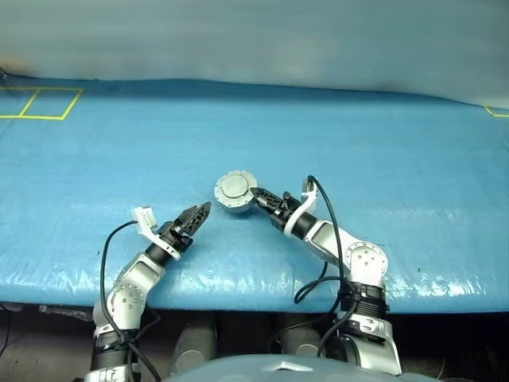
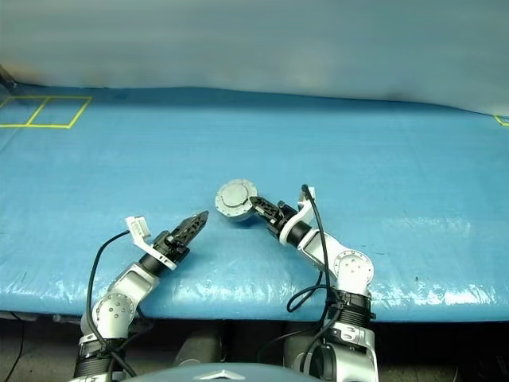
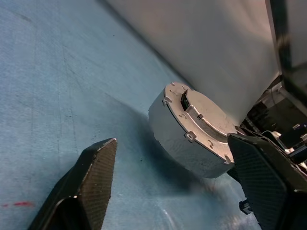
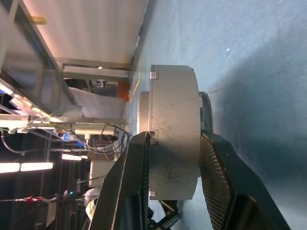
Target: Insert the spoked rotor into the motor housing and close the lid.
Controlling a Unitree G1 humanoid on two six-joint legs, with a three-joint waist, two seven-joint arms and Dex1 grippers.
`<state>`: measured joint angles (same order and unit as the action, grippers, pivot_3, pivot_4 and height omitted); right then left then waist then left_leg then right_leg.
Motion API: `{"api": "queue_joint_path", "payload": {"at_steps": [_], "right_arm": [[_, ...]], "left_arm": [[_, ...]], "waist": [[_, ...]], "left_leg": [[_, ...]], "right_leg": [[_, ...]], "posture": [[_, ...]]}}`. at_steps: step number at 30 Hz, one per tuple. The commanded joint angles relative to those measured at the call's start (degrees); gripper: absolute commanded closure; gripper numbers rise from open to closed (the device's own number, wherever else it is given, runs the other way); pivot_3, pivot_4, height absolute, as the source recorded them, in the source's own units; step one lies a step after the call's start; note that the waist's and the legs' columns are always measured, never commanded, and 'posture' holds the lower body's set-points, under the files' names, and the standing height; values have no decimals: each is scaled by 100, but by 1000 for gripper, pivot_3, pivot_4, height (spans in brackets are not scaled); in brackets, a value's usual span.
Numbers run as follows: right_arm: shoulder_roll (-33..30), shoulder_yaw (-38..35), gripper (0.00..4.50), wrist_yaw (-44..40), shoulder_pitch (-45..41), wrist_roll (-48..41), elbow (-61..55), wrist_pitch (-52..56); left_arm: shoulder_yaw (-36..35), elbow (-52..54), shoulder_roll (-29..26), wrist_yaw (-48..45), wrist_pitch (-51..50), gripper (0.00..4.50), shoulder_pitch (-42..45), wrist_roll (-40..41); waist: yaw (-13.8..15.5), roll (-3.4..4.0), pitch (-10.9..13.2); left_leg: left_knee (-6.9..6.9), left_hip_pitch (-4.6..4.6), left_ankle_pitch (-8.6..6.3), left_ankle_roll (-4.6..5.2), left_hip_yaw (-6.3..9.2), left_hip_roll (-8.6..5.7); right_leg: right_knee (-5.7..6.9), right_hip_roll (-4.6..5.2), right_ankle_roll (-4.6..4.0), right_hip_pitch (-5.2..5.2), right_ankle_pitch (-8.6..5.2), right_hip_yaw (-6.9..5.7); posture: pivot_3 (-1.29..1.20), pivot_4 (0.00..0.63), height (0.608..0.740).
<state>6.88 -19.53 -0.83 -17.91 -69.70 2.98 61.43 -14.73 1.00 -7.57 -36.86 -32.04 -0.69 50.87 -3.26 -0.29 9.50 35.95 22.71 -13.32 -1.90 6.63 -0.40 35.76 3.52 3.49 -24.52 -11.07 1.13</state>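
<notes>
In the eye views, the right pincer is holding the closed housing by its edge, just above the blue desk. The left pincer is sitting close by, apart from the housing, with its fingers spread and holding nothing. The lid is showing its plain silver face.

In the left wrist view, the housing is hanging past the open fingers, tilted. This view is showing the stepped top.

In the right wrist view, both fingers are squeezing the housing's flat faces. The grip is only near the rim, so the housing could slip and drop.
</notes>
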Motion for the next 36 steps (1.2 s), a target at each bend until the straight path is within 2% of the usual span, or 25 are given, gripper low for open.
{"api": "queue_joint_path", "payload": {"at_steps": [1, 13, 18, 26, 29, 33, 36], "right_arm": [[275, 111, 3372, -187, -175, -613, -471, -34], [192, 654, 3372, -158, -38, -899, -846, 68], [121, 959, 3372, -256, 135, -895, -1018, 171], [25, 1212, 3372, -317, 280, -883, -1143, 99], [20, 1236, 3372, -298, 333, -889, -1196, 49], [4, 1247, 3372, -235, 410, -931, -1247, -47], [4, 1280, 3372, -216, 440, -913, -1245, -107]], "left_arm": [[-186, 249, 190, 115, -441, 32, 15, 735], [-330, 80, 631, 122, -1018, 32, 175, 1878], [-347, 57, 691, 156, -929, 32, 300, 1901], [-393, 16, 1080, 143, -594, 32, 619, 1898], [-305, 1, 1047, -11, -652, 587, 579, 1845], [-331, -41, 1040, 19, -700, 1839, 543, 1899], [-333, -34, 1019, 50, -747, 1857, 504, 1948]], "waist": [[-11, -3, 1], [-24, -13, 10], [-23, -13, 10], [-13, -20, 13], [-22, -21, 13], [-17, -21, 13], [-19, -22, 13]], "left_leg": [[0, 1, 0, 0, 0, 0], [4, 1, 0, 0, 0, 0], [4, 1, 0, 0, 0, -1], [14, 2, 1, 0, 0, -2], [13, 1, 1, 0, 0, -2], [12, 2, 0, 0, 0, -2], [14, 1, 0, 0, 0, -2]], "right_leg": [[0, 0, 0, 0, 0, 0], [1, -1, -1, 0, 1, 1], [1, -2, -1, 2, 1, 2], [1, -1, 0, 5, 2, 5], [1, -2, 0, 5, 2, 5], [1, -3, 0, 5, 2, 5], [1, -3, 0, 5, 2, 5]], "posture": [[0, 150, 740], [0, 150, 740], [0, 150, 740], [0, 150, 740], [0, 150, 740], [0, 150, 740], [0, 150, 740]]}}
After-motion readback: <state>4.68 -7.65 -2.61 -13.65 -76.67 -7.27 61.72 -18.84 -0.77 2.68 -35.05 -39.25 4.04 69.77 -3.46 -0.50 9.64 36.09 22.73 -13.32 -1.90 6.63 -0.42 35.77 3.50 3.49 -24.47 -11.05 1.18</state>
